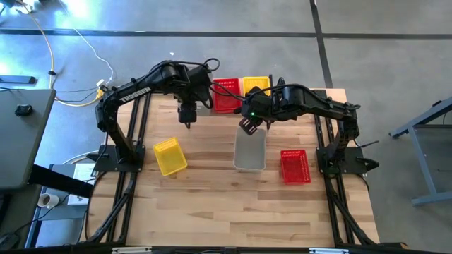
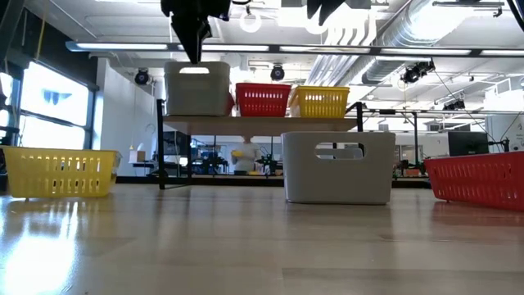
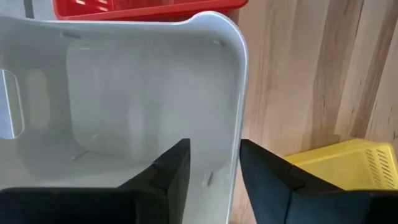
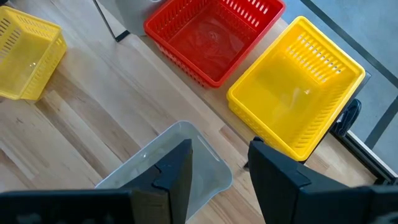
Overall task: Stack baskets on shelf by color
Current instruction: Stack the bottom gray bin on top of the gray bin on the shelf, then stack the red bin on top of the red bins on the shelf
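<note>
The shelf (image 2: pixel 262 121) carries a pale grey basket (image 2: pixel 196 88), a red one (image 2: pixel 263 99) and a yellow one (image 2: pixel 321 102) side by side. My left gripper (image 3: pixel 214 146) is open just above the grey basket's (image 3: pixel 124 93) near rim, with one finger over the inside and one over the outside. My right gripper (image 4: pixel 221 146) is open and hovers high over the far end of a second grey basket (image 1: pixel 249 149), which stands on the table. A yellow basket (image 1: pixel 169 156) and a red basket (image 1: pixel 295 166) also stand on the table.
The loose yellow basket (image 2: pixel 59 172) lies toward the table's left and the red one (image 2: pixel 479 179) toward its right, with the grey one (image 2: pixel 337 167) between them. The near half of the table is bare wood. Both arm bases stand at the table's sides.
</note>
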### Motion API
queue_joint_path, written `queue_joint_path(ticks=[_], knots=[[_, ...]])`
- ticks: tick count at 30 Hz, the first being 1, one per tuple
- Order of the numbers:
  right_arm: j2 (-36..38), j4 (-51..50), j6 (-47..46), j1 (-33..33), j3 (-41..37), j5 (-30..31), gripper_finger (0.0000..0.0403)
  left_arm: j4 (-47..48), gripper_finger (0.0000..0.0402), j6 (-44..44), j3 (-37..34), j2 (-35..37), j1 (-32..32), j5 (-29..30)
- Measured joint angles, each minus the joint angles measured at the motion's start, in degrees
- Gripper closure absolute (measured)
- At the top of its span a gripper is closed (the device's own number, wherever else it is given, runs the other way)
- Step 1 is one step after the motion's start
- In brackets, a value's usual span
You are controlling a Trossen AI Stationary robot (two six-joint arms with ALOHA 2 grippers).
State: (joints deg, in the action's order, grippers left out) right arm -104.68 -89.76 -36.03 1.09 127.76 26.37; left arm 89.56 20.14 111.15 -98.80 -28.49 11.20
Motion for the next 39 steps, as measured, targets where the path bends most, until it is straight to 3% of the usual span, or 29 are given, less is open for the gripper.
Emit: queue_joint_path(ticks=[16,29,39], knots=[[0.0,0.0,-0.19,0.01,0.0,-3.01,0.0261,0.07,0.0254,-0.02,0.02,0.46,0.0,1.86],[0.0,0.0,-1.56,-2.64,0.0,-8.26,0.0261,0.42,0.0254,-2.16,0.04,5.48,0.18,1.17],[0.0,-0.24,-2.78,-6.42,0.0,-13.44,0.0261,0.44,0.0261,-5.97,0.07,9.01,5.46,-1.83]])
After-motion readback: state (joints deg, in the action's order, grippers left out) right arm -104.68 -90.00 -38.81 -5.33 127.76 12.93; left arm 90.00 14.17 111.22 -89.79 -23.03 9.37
